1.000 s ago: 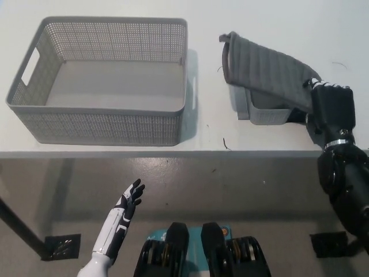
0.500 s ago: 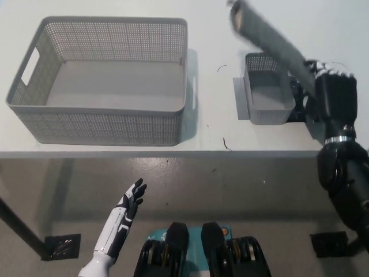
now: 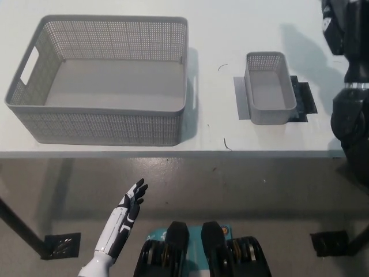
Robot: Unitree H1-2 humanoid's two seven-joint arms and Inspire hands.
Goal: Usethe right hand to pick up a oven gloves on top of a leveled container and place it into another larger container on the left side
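Note:
The small grey container (image 3: 269,88) stands bare on the table at the right, with nothing on top of it. The oven glove is not in view. My black right hand (image 3: 345,26) is raised at the top right corner, above and to the right of the small container; the picture's edge cuts it off and what it holds is hidden. The large grey basket (image 3: 34,121) stands at the left of the table with nothing inside. My white left hand (image 3: 130,202) rests open below the table's front edge, at the lower left.
A dark mat (image 3: 304,98) lies under the small container. The white table (image 3: 219,133) ends at a front edge running across the middle of the picture, with grey floor below. A shadow falls on the table by the right arm.
My right hand has lifted the oven glove off the small container and risen to the top right corner; the glove has left the picture. The left hand has stayed put.

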